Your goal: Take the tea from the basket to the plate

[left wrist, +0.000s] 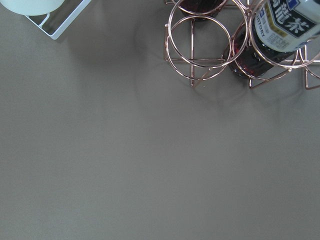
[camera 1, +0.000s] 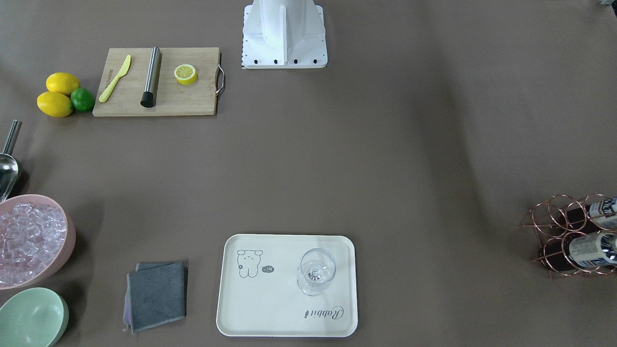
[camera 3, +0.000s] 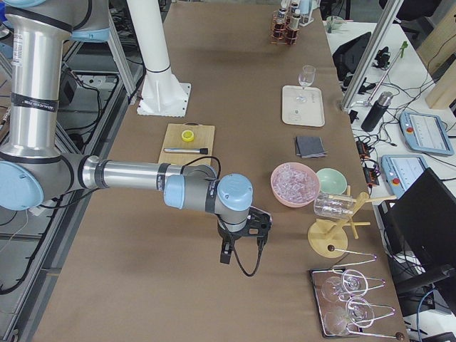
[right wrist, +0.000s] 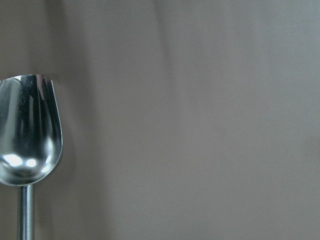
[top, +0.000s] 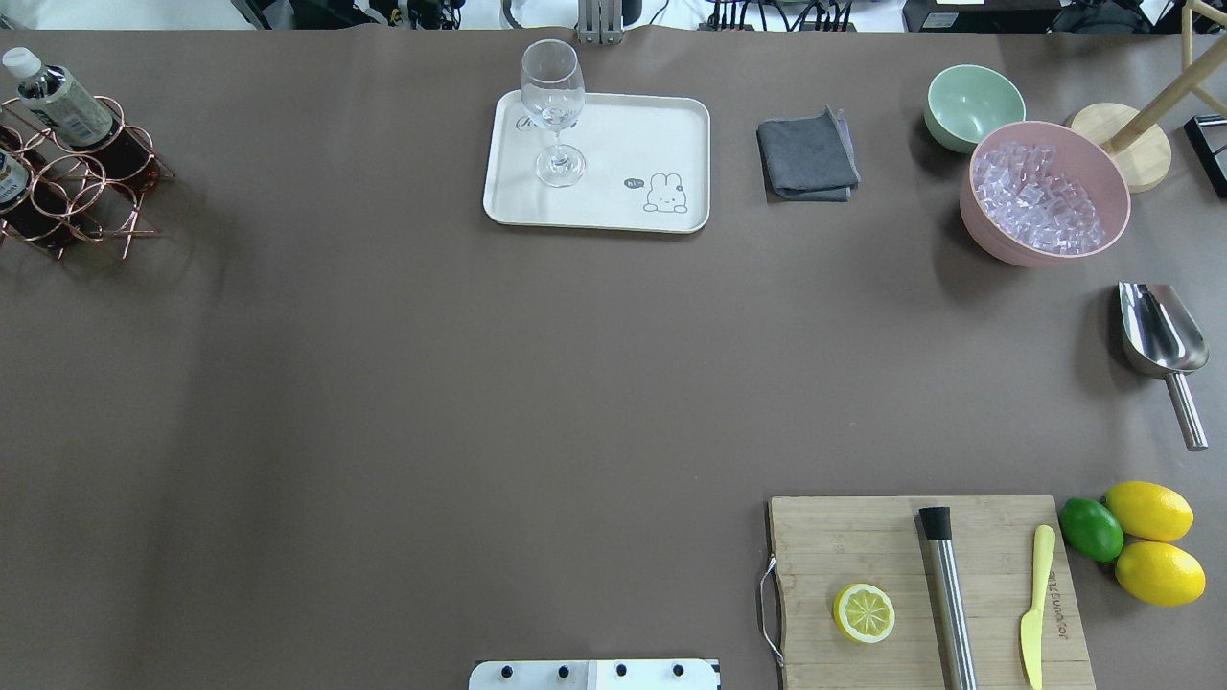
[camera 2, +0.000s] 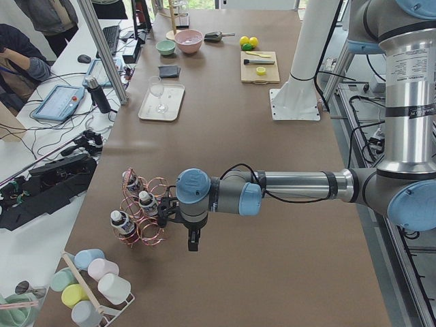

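The copper wire basket stands at the table's end on my left, also in the overhead view and the left wrist view. The tea bottle, with a dark label and white writing, stands in one ring; it also shows at the frame edge. A pale-labelled bottle stands beside it. The cream plate lies at the table's far side. My left gripper hangs just beside the basket; I cannot tell whether it is open or closed. My right gripper hangs near the scoop; I cannot tell whether it is open or closed.
A wine glass stands on the plate. A grey cloth, a mint bowl, a pink bowl of ice and a metal scoop lie to the right. A cutting board with a lemon half, and whole fruit, lie near my right side.
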`<state>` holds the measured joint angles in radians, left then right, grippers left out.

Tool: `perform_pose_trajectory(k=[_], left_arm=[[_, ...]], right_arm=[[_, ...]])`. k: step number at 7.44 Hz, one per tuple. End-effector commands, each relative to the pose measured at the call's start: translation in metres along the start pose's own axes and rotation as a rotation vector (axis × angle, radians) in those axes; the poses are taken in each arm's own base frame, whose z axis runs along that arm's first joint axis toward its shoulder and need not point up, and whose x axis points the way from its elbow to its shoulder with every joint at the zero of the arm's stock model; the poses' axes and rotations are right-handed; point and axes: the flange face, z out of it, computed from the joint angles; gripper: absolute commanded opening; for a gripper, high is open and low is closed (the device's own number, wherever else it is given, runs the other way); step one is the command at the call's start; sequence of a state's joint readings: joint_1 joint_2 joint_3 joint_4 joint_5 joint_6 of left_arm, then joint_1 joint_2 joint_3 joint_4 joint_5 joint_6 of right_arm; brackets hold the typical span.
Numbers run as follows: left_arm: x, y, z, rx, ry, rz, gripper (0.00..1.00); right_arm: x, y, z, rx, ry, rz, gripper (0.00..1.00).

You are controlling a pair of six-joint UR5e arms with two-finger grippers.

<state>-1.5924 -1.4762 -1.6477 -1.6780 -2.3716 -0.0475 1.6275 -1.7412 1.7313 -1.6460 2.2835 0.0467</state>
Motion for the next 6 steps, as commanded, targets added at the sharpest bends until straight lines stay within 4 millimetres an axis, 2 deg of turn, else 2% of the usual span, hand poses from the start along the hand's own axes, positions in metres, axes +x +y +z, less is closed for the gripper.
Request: perform_pose_trajectory(k=[1,6], left_arm=[[-0.0007,0.0004,0.0008,-0.001,0.000,0.000,0.98],[0.0001,-0.0012,-0.0008,0.019,0.002,0.013,0.98]], right_arm=[[0.0002,-0.0001,-0.0002,0.001,0.004,-0.006,1.00],[0.0005,0.0006,0.0003,-0.001,0.002,-0.002,1.00]])
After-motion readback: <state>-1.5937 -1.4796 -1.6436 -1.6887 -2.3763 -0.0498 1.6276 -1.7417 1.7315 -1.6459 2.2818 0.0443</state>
